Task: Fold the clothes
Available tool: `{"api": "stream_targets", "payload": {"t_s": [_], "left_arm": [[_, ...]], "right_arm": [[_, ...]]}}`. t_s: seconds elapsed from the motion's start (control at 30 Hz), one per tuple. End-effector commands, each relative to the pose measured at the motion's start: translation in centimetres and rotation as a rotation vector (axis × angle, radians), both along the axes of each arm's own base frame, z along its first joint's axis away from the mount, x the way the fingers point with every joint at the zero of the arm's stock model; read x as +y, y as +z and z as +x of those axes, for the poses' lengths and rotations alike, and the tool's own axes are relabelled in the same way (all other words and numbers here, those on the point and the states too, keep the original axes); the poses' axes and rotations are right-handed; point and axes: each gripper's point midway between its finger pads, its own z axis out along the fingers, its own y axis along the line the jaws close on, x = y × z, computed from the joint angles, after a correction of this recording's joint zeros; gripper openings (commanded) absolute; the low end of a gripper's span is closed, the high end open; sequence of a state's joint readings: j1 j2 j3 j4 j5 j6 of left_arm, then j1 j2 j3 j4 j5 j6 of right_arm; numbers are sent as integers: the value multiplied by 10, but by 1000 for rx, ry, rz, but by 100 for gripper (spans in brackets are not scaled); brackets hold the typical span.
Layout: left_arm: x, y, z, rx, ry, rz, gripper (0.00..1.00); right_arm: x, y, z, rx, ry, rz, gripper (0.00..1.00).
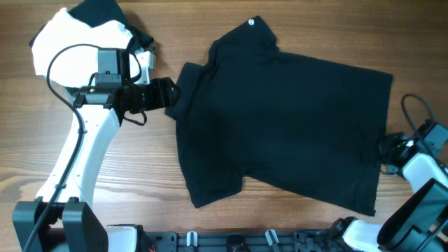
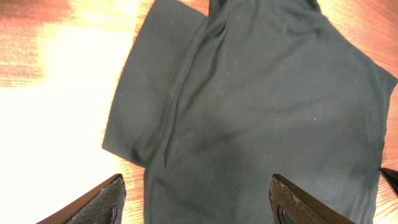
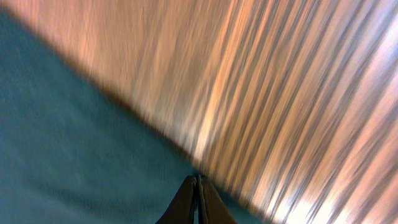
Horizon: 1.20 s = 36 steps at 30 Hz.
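Observation:
A black T-shirt (image 1: 280, 119) lies spread flat on the wooden table, its collar toward the left and a sleeve at the front left. My left gripper (image 1: 166, 94) is open at the shirt's left edge. In the left wrist view its fingers (image 2: 196, 205) stand wide apart over the shirt (image 2: 261, 106) and sleeve. My right gripper (image 1: 383, 148) is at the shirt's right edge. In the blurred right wrist view its fingers (image 3: 198, 186) are pressed together right at the edge of the cloth (image 3: 74, 149).
A white garment (image 1: 66, 38) with a black one (image 1: 98, 10) under it lies at the back left corner, behind my left arm. Bare wooden table (image 1: 140, 175) shows left of and in front of the shirt.

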<state>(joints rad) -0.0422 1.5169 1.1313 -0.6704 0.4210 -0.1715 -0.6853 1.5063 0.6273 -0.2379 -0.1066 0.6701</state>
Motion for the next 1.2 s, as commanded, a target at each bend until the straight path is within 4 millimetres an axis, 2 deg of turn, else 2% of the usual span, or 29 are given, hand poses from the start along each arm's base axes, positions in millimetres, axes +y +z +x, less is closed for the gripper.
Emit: {"api": "stream_targets", "payload": {"t_s": [0.0, 0.03, 0.07, 0.13, 0.17, 0.2, 0.27, 0.33, 0.43, 0.47, 0.57, 0.6, 0.63, 0.67, 0.7, 0.73, 0.8, 0.87, 0.9, 0.93, 0.97, 1.0, 1.03, 1.1, 1.13, 1.17], "left_arm": [[-3, 6, 1, -30, -19, -10, 81], [-5, 6, 1, -33, -23, -11, 84], [-10, 7, 1, -46, -47, -6, 86], [-27, 8, -2, -113, -201, 50, 78], [-38, 6, -2, -150, -283, 80, 70], [-46, 2, -1, -174, -340, 113, 56], [-53, -25, 8, -191, -432, 230, 24], [-60, -50, 18, -192, -490, 255, 18], [-67, -87, 45, -217, -485, 255, 9], [-69, -97, 52, -230, -483, 255, 8], [-70, -129, 69, -244, -471, 261, 8], [-62, -141, 73, -218, -426, 293, 8], [-43, -152, 79, -177, -326, 364, 9], [-14, -160, 84, -124, -174, 450, 14], [16, -164, 85, -72, -6, 518, 12], [34, -166, 83, -38, 93, 541, 12], [55, -168, 79, 5, 161, 529, 12], [59, -171, 74, 35, 160, 513, 16], [57, -173, 70, 52, 148, 500, 22], [52, -175, 66, 68, 130, 482, 26], [43, -176, 63, 76, 106, 454, 36], [37, -176, 62, 78, 87, 436, 41], [34, -173, 62, 74, 80, 430, 48], [30, -162, 64, 52, 76, 424, 58], [28, -150, 67, 26, 79, 419, 62], [28, -137, 70, -4, 85, 414, 65]], "right_arm": [[-44, 44, 29, -63, -41, -140, 5], [-47, 57, 40, -87, 9, -162, 5], [-46, 73, 54, -125, 83, -166, 10], [-23, 109, 82, -259, 316, -141, 29], [-5, 126, 91, -335, 420, -114, 35], [12, 139, 94, -399, 490, -72, 37], [47, 158, 87, -483, 585, 41, 40], [68, 160, 75, -483, 647, 102, 40], [98, 142, 49, -385, 721, 204, 40], [105, 135, 42, -343, 734, 224, 41], [109, 107, 13, -102, 704, 230, 41], [108, 101, 6, -51, 697, 227, 42], [107, 95, -2, 10, 664, 233, 42], [105, 87, -14, 90, 581, 254, 43], [104, 78, -28, 168, 482, 289, 43], [108, 68, -36, 210, 454, 310, 44], [115, 44, -44, 256, 433, 343, 48], [108, 17, -57, 330, 346, 322, 48], [108, 0, -61, 343, 339, 319, 47], [109, -8, -58, 325, 345, 323, 41], [116, -17, -45, 242, 413, 334, 26], [132, -20, -21, 66, 576, 349, 24], [142, -17, -9, -37, 650, 363, 26], [148, -18, 1, -117, 678, 379, 45], [145, -21, 4, -119, 677, 369, 64], [142, -25, 4, -104, 662, 361, 70]]}}
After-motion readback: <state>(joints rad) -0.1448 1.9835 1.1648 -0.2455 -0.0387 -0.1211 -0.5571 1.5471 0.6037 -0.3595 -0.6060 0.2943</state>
